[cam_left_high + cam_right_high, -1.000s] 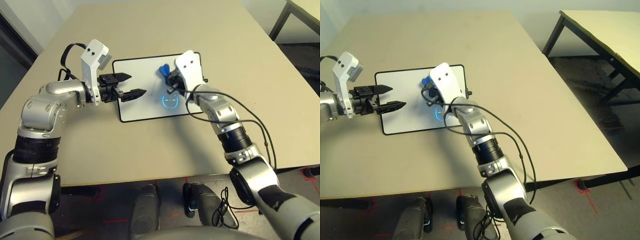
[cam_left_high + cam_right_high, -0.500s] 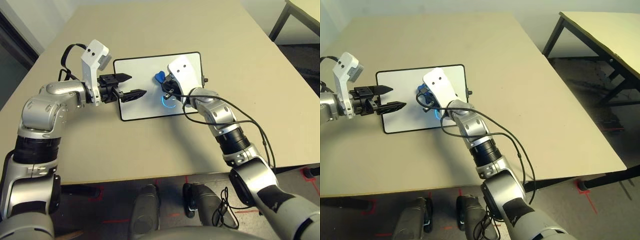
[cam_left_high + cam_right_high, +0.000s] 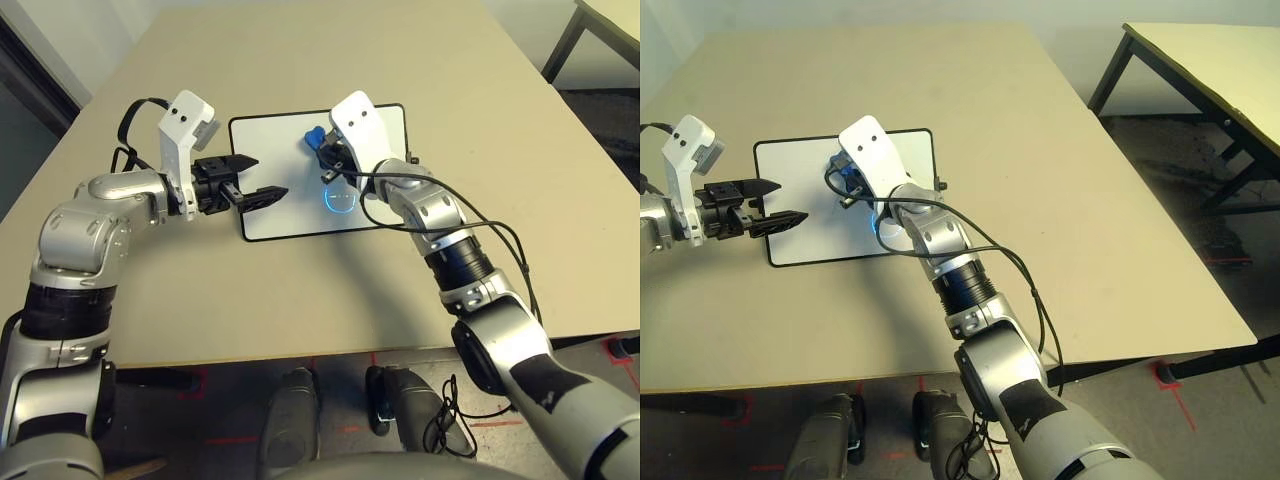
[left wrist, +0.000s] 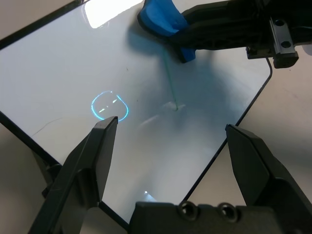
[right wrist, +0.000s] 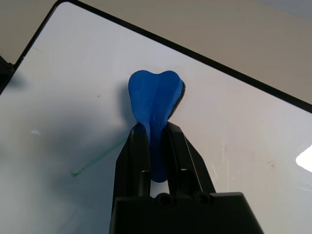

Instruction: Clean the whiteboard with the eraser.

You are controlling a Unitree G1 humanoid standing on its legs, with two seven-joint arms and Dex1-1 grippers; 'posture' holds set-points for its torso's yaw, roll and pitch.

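Left gripper [image 3: 262, 177] released, jaws spread, hovering over whiteboard's [image 3: 290, 210] left edge. Blue face reflection [image 3: 340, 198] mid-board, faint green streak [image 5: 95, 162] beside it. Farther back, right gripper [image 3: 322, 153] clamps eraser [image 3: 311, 135], pressed on board.

From the head, we are looking forward and down with both eye views, taking in the table [image 3: 300, 290] and the whole whiteboard [image 3: 290, 215]; the right eye is also taking in a second table [image 3: 1210, 60]. The left wrist camera is looking close along its open gripper [image 4: 170, 146] at the board. The right wrist camera is looking closer still at the eraser [image 5: 155, 100], which all four views share.
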